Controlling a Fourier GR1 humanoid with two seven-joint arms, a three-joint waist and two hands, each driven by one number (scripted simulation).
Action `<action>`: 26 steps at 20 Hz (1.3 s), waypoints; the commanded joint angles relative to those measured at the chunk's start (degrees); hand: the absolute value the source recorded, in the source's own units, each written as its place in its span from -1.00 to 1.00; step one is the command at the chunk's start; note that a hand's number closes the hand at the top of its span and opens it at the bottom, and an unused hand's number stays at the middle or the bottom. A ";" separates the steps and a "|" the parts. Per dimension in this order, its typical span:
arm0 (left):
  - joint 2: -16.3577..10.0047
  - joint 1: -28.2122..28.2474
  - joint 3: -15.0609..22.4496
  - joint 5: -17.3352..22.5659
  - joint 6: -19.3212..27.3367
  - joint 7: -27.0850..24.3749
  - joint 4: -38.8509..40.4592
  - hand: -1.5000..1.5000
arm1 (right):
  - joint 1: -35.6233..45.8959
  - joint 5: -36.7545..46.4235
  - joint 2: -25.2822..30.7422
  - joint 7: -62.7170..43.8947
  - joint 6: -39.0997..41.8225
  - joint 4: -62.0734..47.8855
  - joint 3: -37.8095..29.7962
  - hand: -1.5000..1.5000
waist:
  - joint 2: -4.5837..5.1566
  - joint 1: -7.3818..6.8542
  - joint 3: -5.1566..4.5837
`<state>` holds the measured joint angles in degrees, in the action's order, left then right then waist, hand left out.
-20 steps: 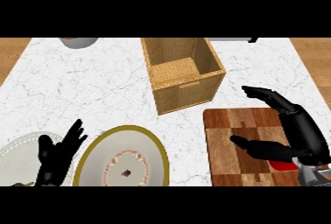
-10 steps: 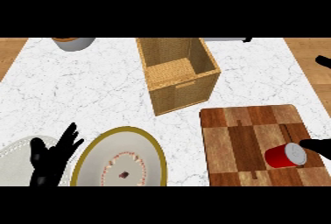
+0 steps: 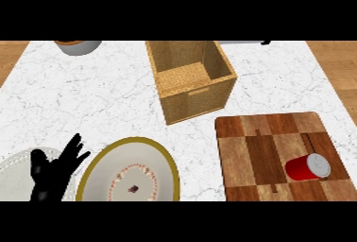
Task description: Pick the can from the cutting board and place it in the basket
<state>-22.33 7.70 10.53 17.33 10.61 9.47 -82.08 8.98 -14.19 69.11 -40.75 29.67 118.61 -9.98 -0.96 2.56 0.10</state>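
A red can (image 3: 307, 167) with a silver end lies on its side on the wooden cutting board (image 3: 265, 151), near the board's right edge. The woven basket (image 3: 190, 79) stands open-topped beyond the board, at the middle of the counter, and nothing shows inside it. My left hand (image 3: 54, 171) rests open at the lower left, fingers up, beside a plate. My right hand does not show in the head view, and nothing touches the can.
A gold-rimmed plate (image 3: 130, 174) lies at the lower middle, with a white plate (image 3: 17, 163) partly behind my left hand. A grey bowl (image 3: 78, 46) sits at the far left edge. Wood floor shows past both counter sides.
My right hand, which hovered over the can a second ago, has drawn off to the right and left the view. The can now lies uncovered on its side. The left hand has hardly moved.
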 commanded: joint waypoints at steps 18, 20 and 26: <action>1.68 -1.64 -0.24 -2.72 -1.65 6.24 0.96 0.00 | -11.69 -2.90 -10.18 -4.83 9.79 7.81 -10.81 -1.00 | 0.94 -2.25 -0.05; 2.76 -1.33 0.25 -4.19 -2.46 2.82 4.46 0.00 | -10.73 0.56 -11.40 -2.22 11.59 4.69 -9.19 -1.00 | 1.08 -2.70 -0.07; 3.96 -1.03 -0.21 -5.03 -2.33 3.12 2.76 0.00 | -10.23 13.02 -16.92 1.86 11.99 2.00 -4.15 -1.00 | 1.08 -2.96 -0.04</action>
<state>-19.81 5.41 9.11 13.75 7.73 11.31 -81.35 -1.33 -9.01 55.16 -43.05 40.13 124.26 -16.05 -0.30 -0.25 0.42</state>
